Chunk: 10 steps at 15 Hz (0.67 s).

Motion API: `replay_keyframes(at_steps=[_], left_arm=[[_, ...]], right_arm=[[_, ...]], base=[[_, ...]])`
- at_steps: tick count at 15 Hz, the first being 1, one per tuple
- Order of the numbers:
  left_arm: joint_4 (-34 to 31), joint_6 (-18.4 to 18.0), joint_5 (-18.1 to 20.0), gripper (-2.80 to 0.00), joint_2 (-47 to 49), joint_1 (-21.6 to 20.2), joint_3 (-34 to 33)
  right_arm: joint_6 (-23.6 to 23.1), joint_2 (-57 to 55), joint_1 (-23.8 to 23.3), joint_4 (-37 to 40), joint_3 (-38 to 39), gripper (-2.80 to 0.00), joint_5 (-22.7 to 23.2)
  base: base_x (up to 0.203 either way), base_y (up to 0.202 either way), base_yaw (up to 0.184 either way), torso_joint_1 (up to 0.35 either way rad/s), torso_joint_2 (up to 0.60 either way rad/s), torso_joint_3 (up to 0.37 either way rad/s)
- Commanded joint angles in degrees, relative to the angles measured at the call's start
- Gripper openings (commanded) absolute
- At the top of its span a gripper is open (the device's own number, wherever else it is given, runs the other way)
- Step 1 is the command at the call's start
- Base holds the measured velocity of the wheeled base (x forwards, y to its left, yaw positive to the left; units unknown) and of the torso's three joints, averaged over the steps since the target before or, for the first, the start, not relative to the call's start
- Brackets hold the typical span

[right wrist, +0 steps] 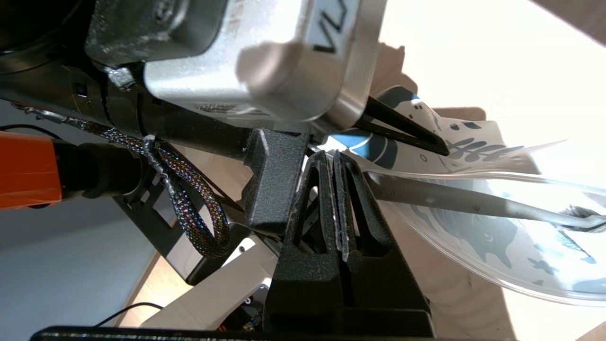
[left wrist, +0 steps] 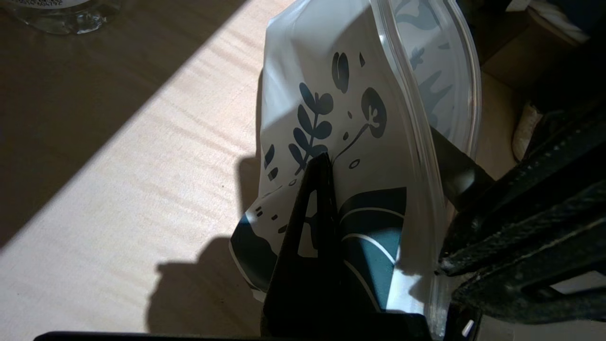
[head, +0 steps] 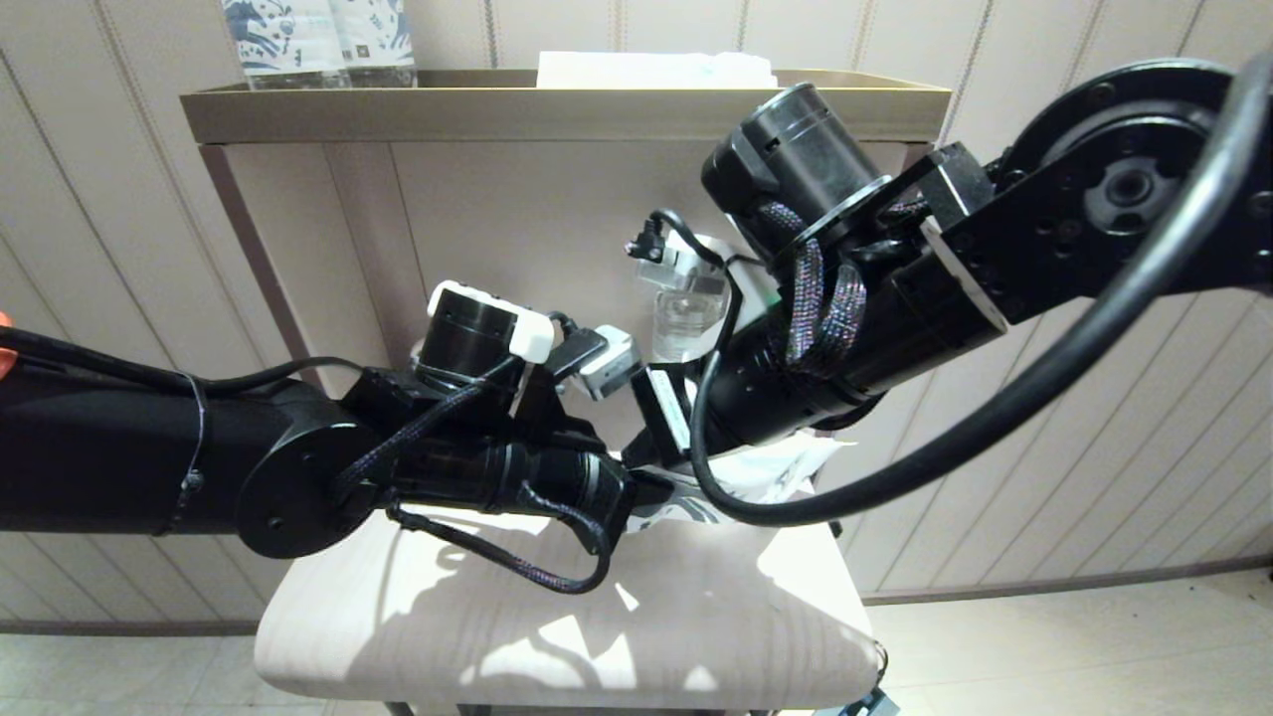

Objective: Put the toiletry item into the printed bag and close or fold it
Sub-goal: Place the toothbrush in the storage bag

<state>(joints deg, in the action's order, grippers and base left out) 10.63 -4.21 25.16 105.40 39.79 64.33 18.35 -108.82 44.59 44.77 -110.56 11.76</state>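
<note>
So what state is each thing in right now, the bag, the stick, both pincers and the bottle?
Printed bag: standing on the seat, mouth open, not folded.
Toiletry stick: head end reaching into the bag's mouth, other end at the right pincer.
Left pincer: shut on the printed bag's wall.
Right pincer: shut, seemingly on the stick's end.
Water bottle: upright behind the arms.

Only the cut-off letters "VL" on a silver housing [right wrist: 265,61] can be read.
</note>
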Motion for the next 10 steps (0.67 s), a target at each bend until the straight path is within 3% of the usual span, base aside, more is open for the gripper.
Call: replay_keyframes(at_steps=[1, 10], left_arm=[[0.1, 0.0, 0.2, -2.80, 0.1, 0.0, 0.0], [0.1, 0.1, 0.2, -2.80, -0.5, 0.0, 0.0]], right_arm=[[0.1, 0.2, -0.7, 0.4, 0.2, -2.80, 0.1], [0.2, 1.2, -2.5, 0.4, 3.4, -2.80, 0.1]], base=[[0.000, 0.000, 0.000, 0.000, 0.00, 0.000], [0.000, 0.000, 0.000, 0.000, 0.00, 0.000]])
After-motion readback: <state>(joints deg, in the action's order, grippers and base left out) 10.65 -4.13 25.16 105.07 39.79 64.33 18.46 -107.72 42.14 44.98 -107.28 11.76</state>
